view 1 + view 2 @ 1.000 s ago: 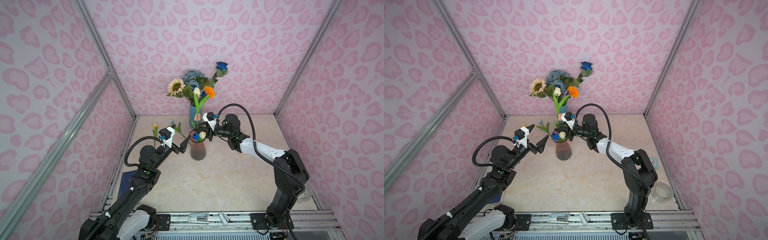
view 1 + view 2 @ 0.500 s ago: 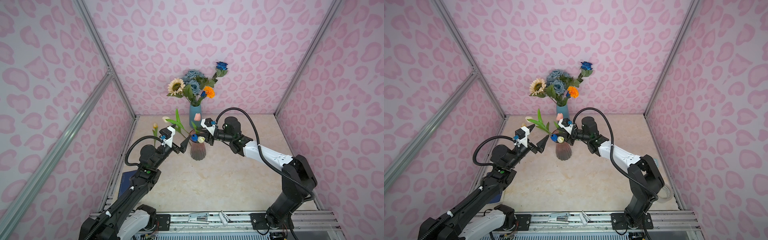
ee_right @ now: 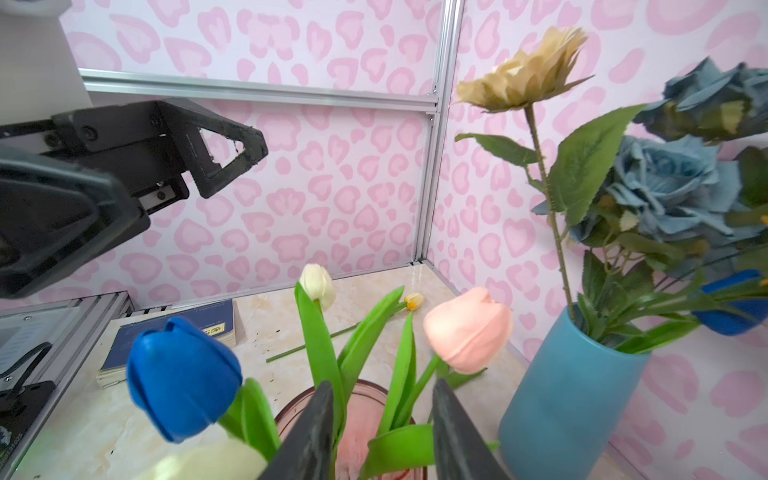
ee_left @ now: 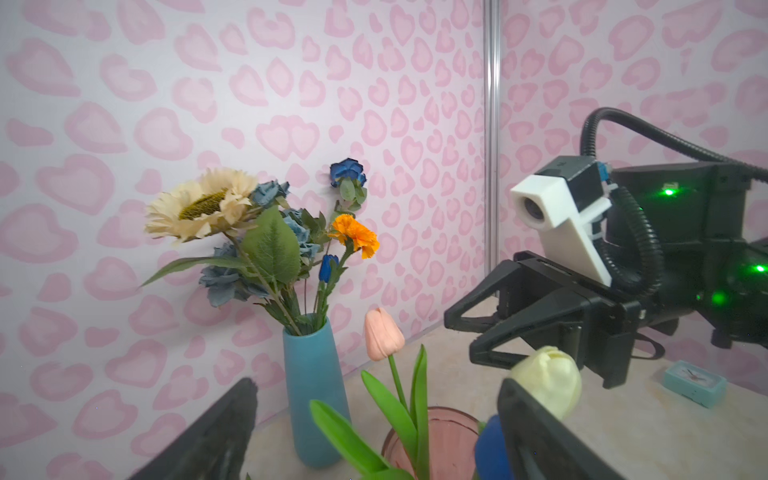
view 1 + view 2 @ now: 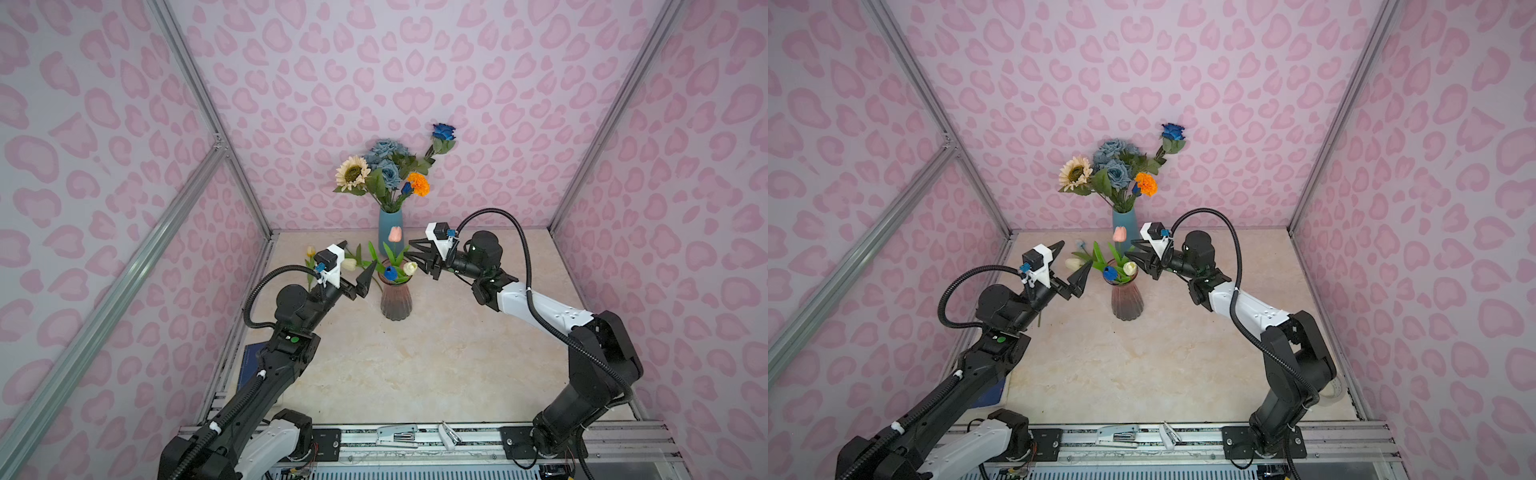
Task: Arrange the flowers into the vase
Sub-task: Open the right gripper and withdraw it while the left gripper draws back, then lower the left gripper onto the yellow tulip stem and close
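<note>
Left tool [image 5: 356,257]: you have it spread wide and empty beside the pink vase [image 5: 395,299] | right tool [image 5: 414,252]: jaws apart beside tulip leaves, clamping nothing | pink tulip [image 5: 395,234], blue tulip [image 5: 390,273] and white tulip [image 5: 410,268] stand in that vase | yellow tulip [image 5: 311,251] lies on the tabletop [image 5: 415,365] | book [image 3: 174,332]: cover print too blurred to read

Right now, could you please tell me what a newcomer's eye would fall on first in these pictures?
The bouquet in the blue vase against the back wall draws the eye first, with its sunflower and marigold. In front of it, a pink vase holds tulips. It is flanked by the left end effector and the right end effector, both open.
</note>
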Motion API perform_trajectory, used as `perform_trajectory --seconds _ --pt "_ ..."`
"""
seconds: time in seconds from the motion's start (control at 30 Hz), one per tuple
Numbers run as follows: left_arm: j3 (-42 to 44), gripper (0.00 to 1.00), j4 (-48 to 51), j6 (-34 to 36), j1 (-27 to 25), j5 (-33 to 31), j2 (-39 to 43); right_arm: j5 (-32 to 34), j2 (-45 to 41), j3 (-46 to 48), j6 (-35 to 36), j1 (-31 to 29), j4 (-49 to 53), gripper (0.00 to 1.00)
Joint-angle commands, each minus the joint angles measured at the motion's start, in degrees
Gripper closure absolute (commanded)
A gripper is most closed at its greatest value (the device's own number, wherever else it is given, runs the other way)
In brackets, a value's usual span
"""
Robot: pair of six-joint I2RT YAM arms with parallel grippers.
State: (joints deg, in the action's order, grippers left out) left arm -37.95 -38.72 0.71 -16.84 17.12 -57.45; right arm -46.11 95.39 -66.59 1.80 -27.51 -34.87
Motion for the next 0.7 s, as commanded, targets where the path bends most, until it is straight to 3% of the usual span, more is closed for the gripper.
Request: perform_trajectory --seconds 0.0,0.13,0.27,0.4,0.57,0.67 --pt "-0.98 0.09 0.07 -6.43 4.22 -0.73 -0.50 -0.22 -0.55 -0.12 -3.38 0.49 -4.19 0.59" --pt "-2.12 0.08 4.00 -14.72 12.29 -0.79 -2.69 0.86 -1.46 -0.62 -3.03 0.59 -2.47 0.57" --pt "-3.12 0.07 7.78 -17.50 14.76 -2.94 -5.13 3.04 -3.60 -0.16 -3.35 0.54 -1.37 0.55" --pt "-9.94 0.07 22.04 -18.72 15.61 -10.99 -12.77 7.74 -6.34 3.60 -4.04 0.48 -4.21 0.55" --pt "-24.35 0.16 45.96 -19.32 16.95 -21.44 -27.36 13.59 -10.27 10.24 -4.79 0.39 -9.40 0.54" --pt "-30.85 0.18 53.64 -17.99 17.24 -24.76 -35.66 15.73 -12.47 13.79 -4.66 0.39 -11.79 0.54"
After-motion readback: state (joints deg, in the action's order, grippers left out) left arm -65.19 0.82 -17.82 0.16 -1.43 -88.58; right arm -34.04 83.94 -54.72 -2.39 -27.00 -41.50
